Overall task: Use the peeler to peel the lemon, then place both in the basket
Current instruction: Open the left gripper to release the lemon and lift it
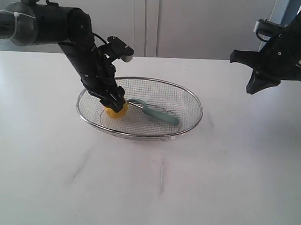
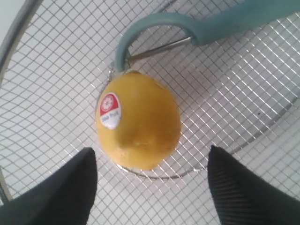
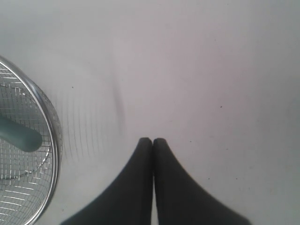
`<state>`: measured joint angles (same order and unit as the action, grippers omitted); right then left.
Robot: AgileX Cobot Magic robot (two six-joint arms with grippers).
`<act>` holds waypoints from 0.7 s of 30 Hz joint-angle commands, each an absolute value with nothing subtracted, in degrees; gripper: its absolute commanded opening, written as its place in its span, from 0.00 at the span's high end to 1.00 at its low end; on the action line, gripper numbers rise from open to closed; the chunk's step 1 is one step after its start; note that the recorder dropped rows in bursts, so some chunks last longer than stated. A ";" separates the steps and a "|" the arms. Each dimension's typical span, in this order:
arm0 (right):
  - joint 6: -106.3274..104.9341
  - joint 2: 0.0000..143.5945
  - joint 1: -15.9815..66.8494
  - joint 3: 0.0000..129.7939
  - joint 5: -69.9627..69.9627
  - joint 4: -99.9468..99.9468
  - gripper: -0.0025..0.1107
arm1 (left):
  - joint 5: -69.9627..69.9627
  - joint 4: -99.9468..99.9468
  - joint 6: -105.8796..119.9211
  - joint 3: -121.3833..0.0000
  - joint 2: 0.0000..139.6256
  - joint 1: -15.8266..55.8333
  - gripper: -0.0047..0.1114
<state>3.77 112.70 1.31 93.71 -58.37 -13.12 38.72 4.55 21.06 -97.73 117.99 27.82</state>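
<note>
The yellow lemon [image 1: 116,109] [image 2: 138,120], with a red-and-white sticker, lies on the mesh in the left part of the wire basket [image 1: 191,100] [image 2: 47,70]. The teal peeler [image 1: 160,114] [image 2: 220,23] lies beside it in the basket, its curved head touching the lemon. My left gripper [image 1: 113,98] [image 2: 150,161] hangs open just over the lemon, its fingers [image 2: 70,187] apart and clear of the fruit. Far right, my right gripper [image 1: 253,89] [image 3: 152,140] is raised above the table, shut on nothing. In the right wrist view the basket rim [image 3: 55,136] and the peeler's handle end [image 3: 23,138] show.
White table [image 1: 147,183] all round the basket, with a pale wall behind. My left arm [image 1: 83,48] slants down into the basket from the upper left.
</note>
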 commanded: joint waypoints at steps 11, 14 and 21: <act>3.73 111.91 1.00 93.57 -58.11 -13.16 0.98 | 47.38 3.72 18.20 -97.94 111.45 27.39 0.96; 3.73 111.91 1.00 93.57 -57.99 -13.16 0.98 | 49.26 3.95 15.26 -98.06 110.49 25.78 0.96; 3.73 111.91 1.00 93.57 -57.86 -13.16 0.98 | 55.59 5.28 12.15 -98.06 108.62 21.35 0.96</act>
